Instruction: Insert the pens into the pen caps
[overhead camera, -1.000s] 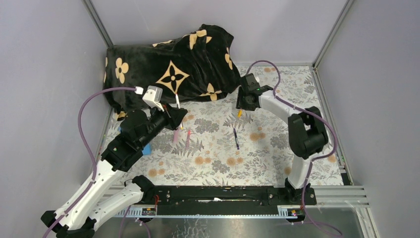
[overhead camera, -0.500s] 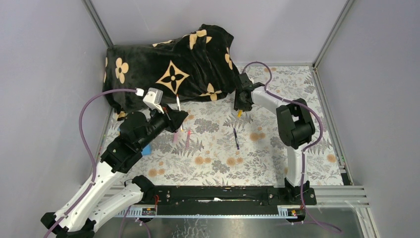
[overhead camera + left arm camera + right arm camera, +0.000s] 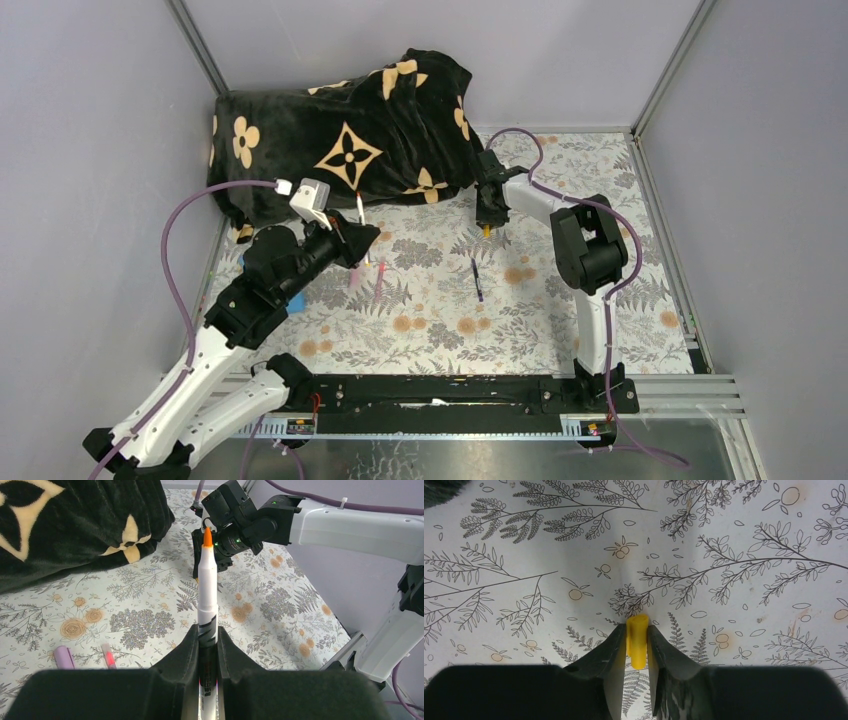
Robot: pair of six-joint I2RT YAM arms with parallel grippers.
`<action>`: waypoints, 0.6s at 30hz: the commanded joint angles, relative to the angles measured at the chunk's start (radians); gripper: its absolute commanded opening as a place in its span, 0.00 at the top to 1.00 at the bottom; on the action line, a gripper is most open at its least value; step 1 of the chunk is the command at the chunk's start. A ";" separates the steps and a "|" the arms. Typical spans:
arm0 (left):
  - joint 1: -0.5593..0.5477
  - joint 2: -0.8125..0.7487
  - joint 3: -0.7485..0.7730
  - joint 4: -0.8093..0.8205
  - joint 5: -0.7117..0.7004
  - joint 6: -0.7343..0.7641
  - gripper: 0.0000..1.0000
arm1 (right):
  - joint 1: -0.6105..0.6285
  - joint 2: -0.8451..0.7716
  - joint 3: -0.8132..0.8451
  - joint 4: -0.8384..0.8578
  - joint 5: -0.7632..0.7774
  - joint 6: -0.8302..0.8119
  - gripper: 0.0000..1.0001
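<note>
We see the left tool (image 3: 206, 632) clamped on the white pen (image 3: 207, 590), orange tip out. The right tool (image 3: 637, 628) pinches the yellow cap (image 3: 638, 650) over the table (image 3: 734, 540).

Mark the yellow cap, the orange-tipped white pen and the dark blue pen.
yellow cap (image 3: 638, 640): right wrist view, mid-body.
orange-tipped white pen (image 3: 207, 587): left wrist view, white barrel.
dark blue pen (image 3: 477, 280): top view, mid-barrel.

White pen (image 3: 207, 580), orange tip bare, is held raised; yellow cap (image 3: 638, 640) seems upright; dark blue pen (image 3: 477, 279) lies flat.
</note>
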 commanded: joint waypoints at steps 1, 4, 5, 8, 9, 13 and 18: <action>0.006 0.005 -0.013 0.030 0.005 -0.013 1.00 | 0.000 0.017 0.033 -0.043 0.002 -0.028 0.74; 0.005 0.014 -0.013 0.036 0.009 -0.015 1.00 | -0.001 0.006 0.020 -0.042 -0.016 -0.032 0.79; 0.005 0.020 -0.011 0.038 0.013 -0.015 1.00 | -0.001 0.000 0.014 -0.041 -0.021 -0.033 0.80; 0.006 0.038 -0.006 0.043 0.026 -0.013 1.00 | 0.000 -0.028 -0.009 -0.032 -0.026 -0.037 0.83; 0.005 0.044 -0.004 0.045 0.032 -0.012 1.00 | 0.000 -0.040 -0.017 -0.029 -0.024 -0.039 0.84; 0.005 0.070 0.004 0.058 0.070 -0.003 1.00 | -0.001 -0.138 -0.085 0.039 -0.064 -0.050 0.90; 0.005 0.097 0.005 0.080 0.134 0.021 1.00 | 0.000 -0.300 -0.198 0.152 -0.147 -0.037 0.95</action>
